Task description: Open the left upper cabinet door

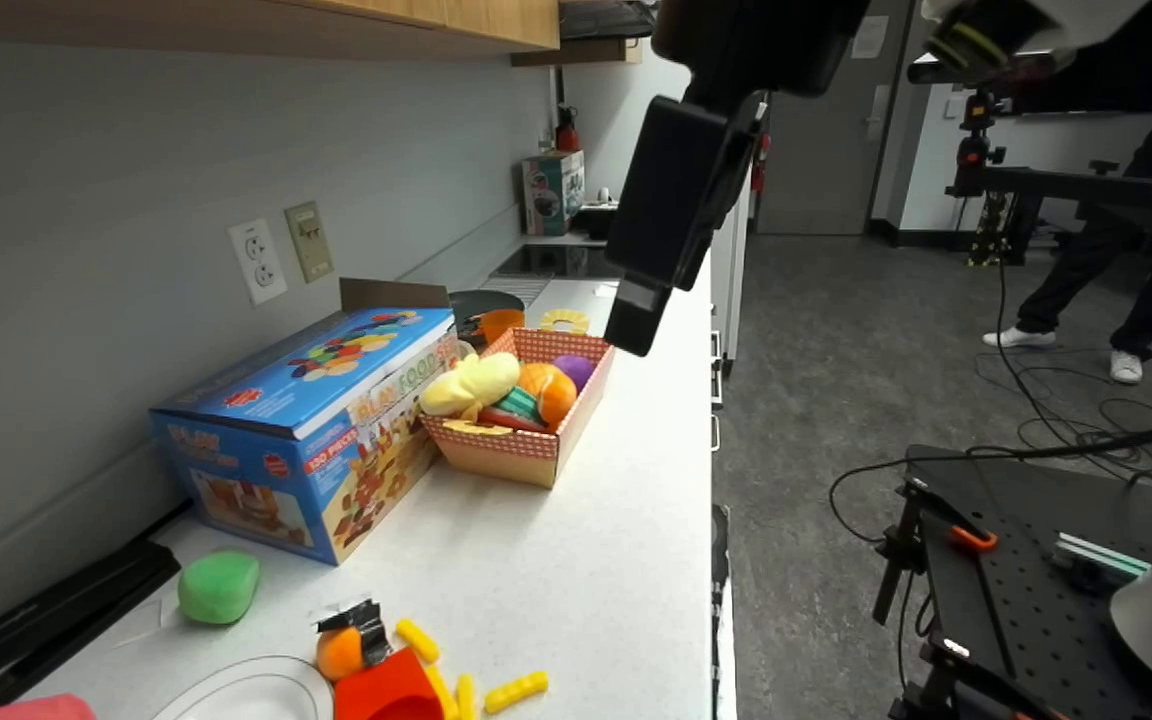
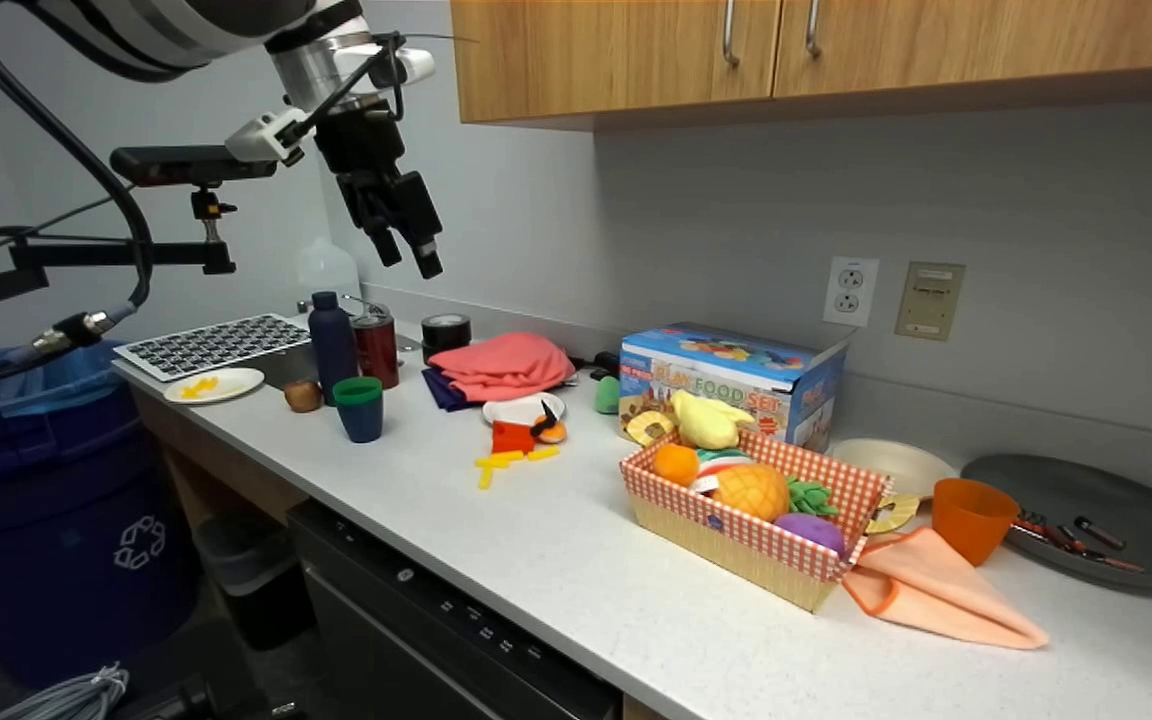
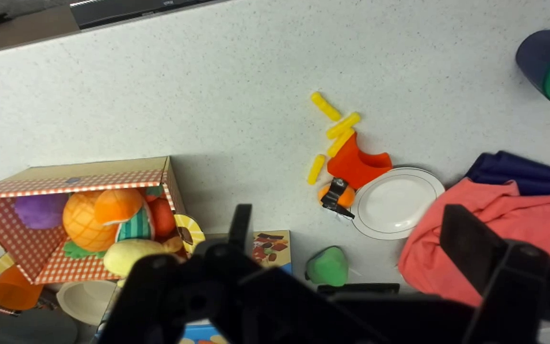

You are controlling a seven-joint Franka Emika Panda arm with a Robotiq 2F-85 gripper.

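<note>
The left upper cabinet door point(image 2: 606, 55) is light wood and sits flush and shut at the top of an exterior view. Its vertical metal handle point(image 2: 729, 35) is near its right edge. The upper cabinet's underside and edge point(image 1: 496, 20) show at the top of an exterior view; no handle shows there. My gripper point(image 2: 410, 258) is black, open and empty, pointing down above the counter. In that picture it appears left of and lower than the door, apart from it. In the wrist view the two fingers stand wide apart point(image 3: 348, 210); neither cabinet nor handle shows there.
The right cabinet door point(image 2: 996, 45) with its handle point(image 2: 813, 28) adjoins. On the counter point(image 2: 556, 560) stand a blue play food box point(image 2: 726, 375), a checkered basket point(image 2: 736, 555) of toy food, a coral cloth point(image 2: 506, 365), a dark bottle point(image 2: 331, 345) and a red tumbler point(image 2: 376, 350).
</note>
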